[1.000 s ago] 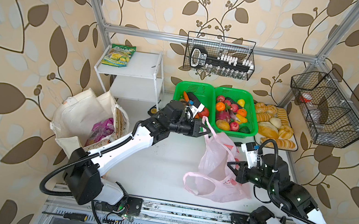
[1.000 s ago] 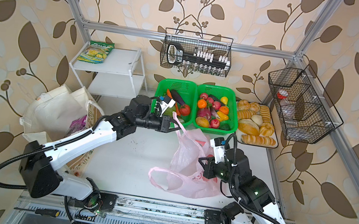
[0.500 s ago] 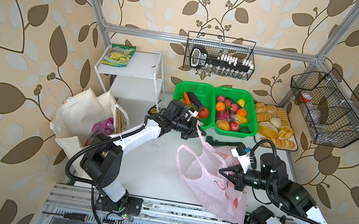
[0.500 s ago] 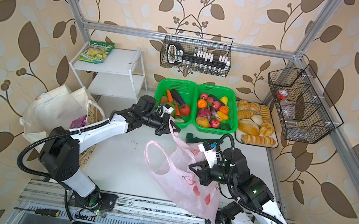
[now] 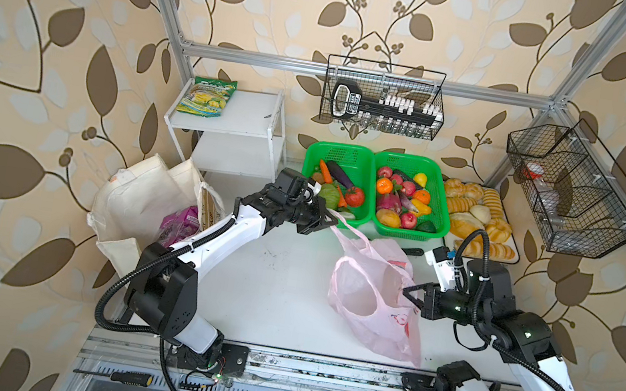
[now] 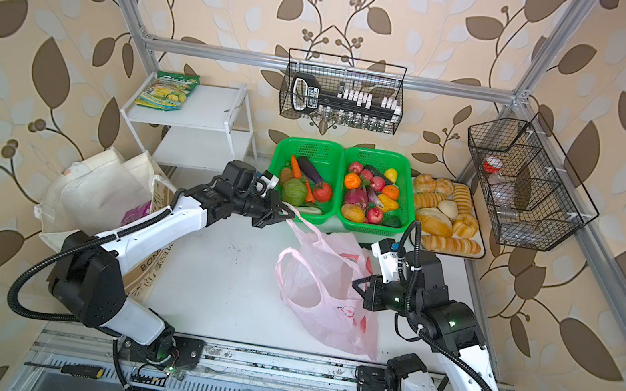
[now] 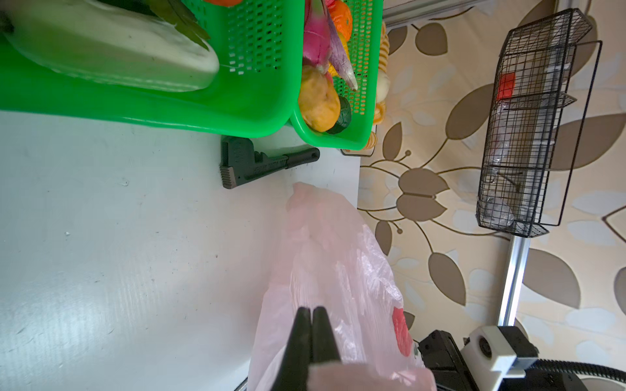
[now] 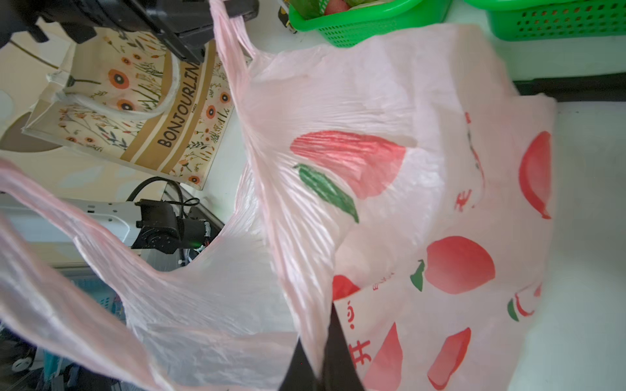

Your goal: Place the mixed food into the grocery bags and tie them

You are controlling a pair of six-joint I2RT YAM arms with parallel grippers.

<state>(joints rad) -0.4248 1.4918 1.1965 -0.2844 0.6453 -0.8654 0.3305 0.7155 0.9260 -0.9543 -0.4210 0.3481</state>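
Near right: right gripper (image 5: 410,294) is closed tight, with a fold of the pink plastic bag (image 5: 384,329) pinched at its rim, as shown close up in the right wrist view. The bag's bottom is spread on the table (image 5: 281,284) toward the near edge. No food can be made out inside it.

Middle: the bag is drawn out between the two grippers, its long axis running from near right up to far left. The second handle loop (image 8: 40,264) is held by neither gripper and sags open.

Farther, centre: left gripper (image 5: 328,220) is also fully closed, on the tip of one bag handle, which is pulled taut.

Far: just beyond the left gripper the green basket (image 5: 341,150) is found, with green cabbage (image 5: 329,195) and red tomato (image 5: 354,196) in it. The left arm is judged the nearer to them, though it is occupied by the handle.

Far left: the canvas tote (image 5: 143,196) is slumped, with the purple grape-print packet (image 5: 181,223) seen in its mouth. It is well apart from both grippers.
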